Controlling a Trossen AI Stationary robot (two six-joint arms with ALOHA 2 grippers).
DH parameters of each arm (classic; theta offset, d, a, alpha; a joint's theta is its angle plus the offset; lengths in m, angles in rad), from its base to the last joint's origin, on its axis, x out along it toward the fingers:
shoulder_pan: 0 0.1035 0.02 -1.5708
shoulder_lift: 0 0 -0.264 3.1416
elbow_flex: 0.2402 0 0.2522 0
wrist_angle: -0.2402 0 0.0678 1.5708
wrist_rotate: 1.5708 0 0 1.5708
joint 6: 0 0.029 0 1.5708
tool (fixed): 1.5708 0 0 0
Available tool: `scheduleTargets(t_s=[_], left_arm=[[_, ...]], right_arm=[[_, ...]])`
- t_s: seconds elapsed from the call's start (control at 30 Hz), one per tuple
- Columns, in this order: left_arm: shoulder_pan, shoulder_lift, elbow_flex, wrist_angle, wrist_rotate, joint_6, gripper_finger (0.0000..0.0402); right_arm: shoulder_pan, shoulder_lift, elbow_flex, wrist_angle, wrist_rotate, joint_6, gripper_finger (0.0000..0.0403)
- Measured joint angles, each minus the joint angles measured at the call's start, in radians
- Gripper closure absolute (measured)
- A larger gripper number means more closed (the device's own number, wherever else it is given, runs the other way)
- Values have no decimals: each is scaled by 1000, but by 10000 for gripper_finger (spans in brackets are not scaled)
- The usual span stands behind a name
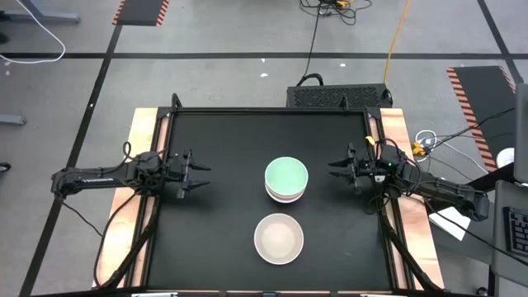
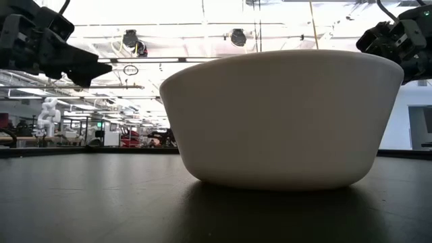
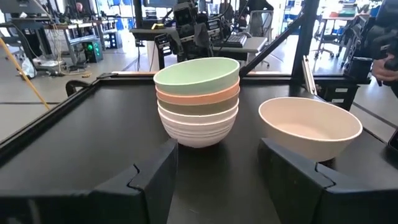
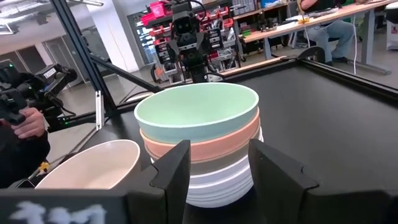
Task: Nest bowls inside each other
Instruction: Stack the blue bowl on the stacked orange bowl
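Tabletop point(image 1: 206, 247), black | nested stack of bowls point(image 1: 286, 180), mint green on top, at centre | cream-beige bowl point(image 1: 279, 238) alone, just beside stack, nearer front edge | left pincer point(image 1: 200, 176) spread, empty, left of stack | right pincer point(image 1: 334, 169) spread, empty, right of stack

We see a smooth, matt cream-beige round bowl point(image 1: 279, 238), plastic by its look, on the matt black worktop point(image 1: 214, 239). Beside it, the smooth mint green round bowl point(image 1: 286, 175) tops a stack whose white bottom bowl point(image 3: 197, 131) looks ribbed. The pale wooden worktop edge point(image 1: 145, 124) looks bare.
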Motion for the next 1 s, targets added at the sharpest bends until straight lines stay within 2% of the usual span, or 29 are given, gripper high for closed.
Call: scheduleTargets(t_s=[0.77, 1.0], left_arm=[[0, 0, -1, -70, 1, 3, 176], [0, 7, -40, -6, -3, -7, 176]], right_arm=[[0, 0, 0, -15, 0, -35, 248], [0, 0, 0, -14, 0, -44, 248]])
